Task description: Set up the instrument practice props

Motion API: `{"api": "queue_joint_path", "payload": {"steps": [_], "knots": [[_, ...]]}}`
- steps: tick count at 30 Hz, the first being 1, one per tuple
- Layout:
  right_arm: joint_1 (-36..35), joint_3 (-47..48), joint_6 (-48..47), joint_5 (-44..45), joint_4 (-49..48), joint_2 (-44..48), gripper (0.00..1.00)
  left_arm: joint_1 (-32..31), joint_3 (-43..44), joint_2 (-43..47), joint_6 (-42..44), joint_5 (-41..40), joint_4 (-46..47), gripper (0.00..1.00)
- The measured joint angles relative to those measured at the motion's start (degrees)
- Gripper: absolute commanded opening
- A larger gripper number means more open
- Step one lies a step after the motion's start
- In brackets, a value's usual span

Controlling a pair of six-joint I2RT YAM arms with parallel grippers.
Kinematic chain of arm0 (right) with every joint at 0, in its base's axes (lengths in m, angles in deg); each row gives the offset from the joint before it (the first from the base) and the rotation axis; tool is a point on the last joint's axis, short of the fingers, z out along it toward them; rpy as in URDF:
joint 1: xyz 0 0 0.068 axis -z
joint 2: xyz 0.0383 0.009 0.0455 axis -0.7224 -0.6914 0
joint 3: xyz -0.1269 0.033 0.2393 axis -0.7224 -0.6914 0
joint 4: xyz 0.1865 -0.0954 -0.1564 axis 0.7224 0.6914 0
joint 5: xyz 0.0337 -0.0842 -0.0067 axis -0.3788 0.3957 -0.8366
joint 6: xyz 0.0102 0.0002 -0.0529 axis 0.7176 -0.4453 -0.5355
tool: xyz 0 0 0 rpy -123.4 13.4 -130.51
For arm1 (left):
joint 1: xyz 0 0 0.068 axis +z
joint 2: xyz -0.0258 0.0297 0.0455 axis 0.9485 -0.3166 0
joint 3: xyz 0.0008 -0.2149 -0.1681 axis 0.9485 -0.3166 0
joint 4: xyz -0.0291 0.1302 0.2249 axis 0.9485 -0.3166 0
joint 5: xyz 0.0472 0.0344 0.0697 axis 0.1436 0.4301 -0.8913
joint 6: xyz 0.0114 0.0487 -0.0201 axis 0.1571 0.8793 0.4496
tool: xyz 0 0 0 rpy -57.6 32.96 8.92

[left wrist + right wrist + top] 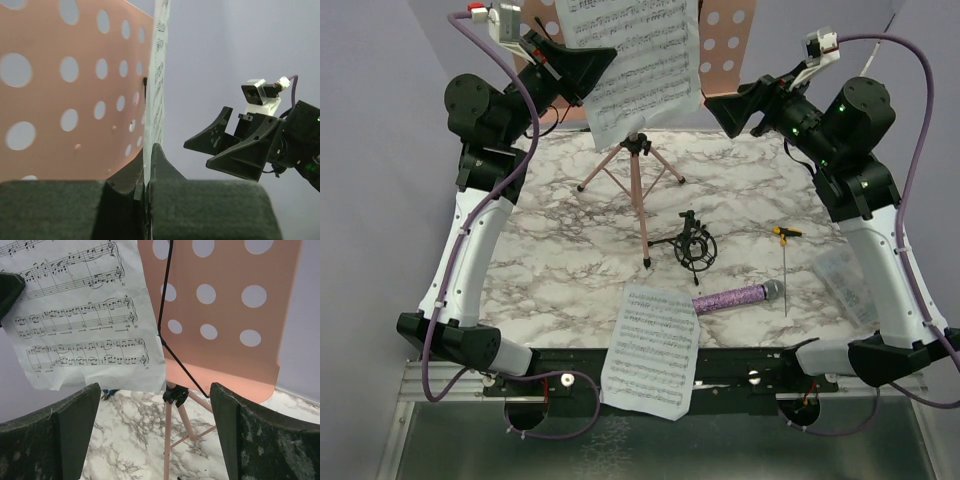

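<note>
My left fingers are clenched on the edge of one sheet-music page, holding it upright in front of the pink music stand. My right fingers hang released beside the stand. A second page, the microphone and the shock-mount lie on the worktop.

Overhead; both wrists close on stand
</note>
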Motion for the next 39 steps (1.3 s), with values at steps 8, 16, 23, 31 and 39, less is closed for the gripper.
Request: {"api": "queue_joint_path", "payload": {"steps": [8,16,23,31,39], "knots": [[0.0,5.68,-0.37,-0.09,0.39,-5.86,0.81,5.09,1.79,-1.14,-1.97,0.24,0.33,0.0],[0.0,12.17,-0.33,-0.17,0.92,-11.13,0.65,7.54,1.79,-1.14,-2.23,0.24,1.01,0.0],[0.0,14.62,0.17,-1.2,0.9,-13.66,0.54,7.63,1.84,-1.14,-3.15,0.26,3.1,0.0],[0.0,16.63,1.64,-3.78,0.66,-16.79,0.49,7.65,1.68,-1.22,-4.28,0.5,7.48,0.0],[0.0,18.56,2.99,-5.4,0.0,-18.53,0.41,7.63,0.85,-1.22,-2.54,0.7,8.83,0.0]]}}
